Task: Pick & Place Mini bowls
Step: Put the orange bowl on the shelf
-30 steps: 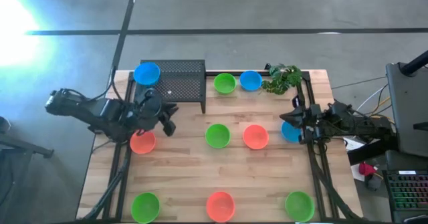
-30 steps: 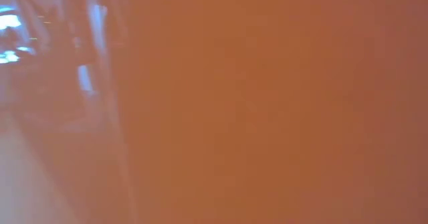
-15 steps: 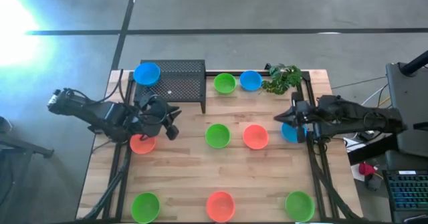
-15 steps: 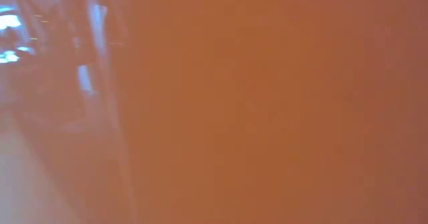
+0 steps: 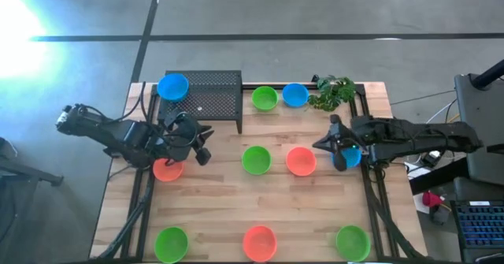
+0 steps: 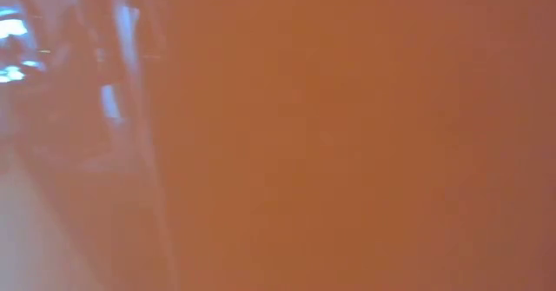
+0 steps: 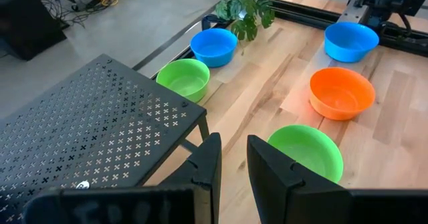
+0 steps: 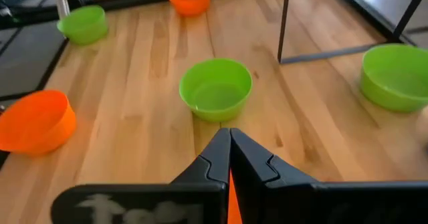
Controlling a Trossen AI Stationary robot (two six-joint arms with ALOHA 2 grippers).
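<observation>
While neither arm holds anything, the wooden surface (image 5: pixel 213 197) carries 10 mini bowls (image 5: pixel 256 160) spread well apart. The black mesh stand (image 5: pixel 209 98) fills the far left corner, with 1 blue bowl (image 5: pixel 172 87) sitting on top of it. A leafy sprig (image 5: pixel 332 92) lies at the far right, just beside another blue bowl (image 5: pixel 295 95) and a green bowl (image 5: pixel 264 98). Dark frame rails (image 5: pixel 370 201) run along both sides, so room narrows there, while the middle and near strips look free for travel.

The left gripper (image 7: pixel 233 158) hovers near the stand's corner, above an orange-red bowl (image 5: pixel 167 169); its jaws stand slightly parted and empty. The right gripper (image 8: pixel 229 138) reaches in from the right rail, over a blue bowl (image 5: pixel 349 157) and beside the orange bowl (image 5: pixel 300 161); its jaws are pressed together, grasping nothing.

Each bowl looks light, stiff and smooth-walled, likely to skid if nudged sideways. Pinching 1 wall at the rim, 1 jaw inside and 1 outside, seems the surest hold. The right jaws would need to part first.
</observation>
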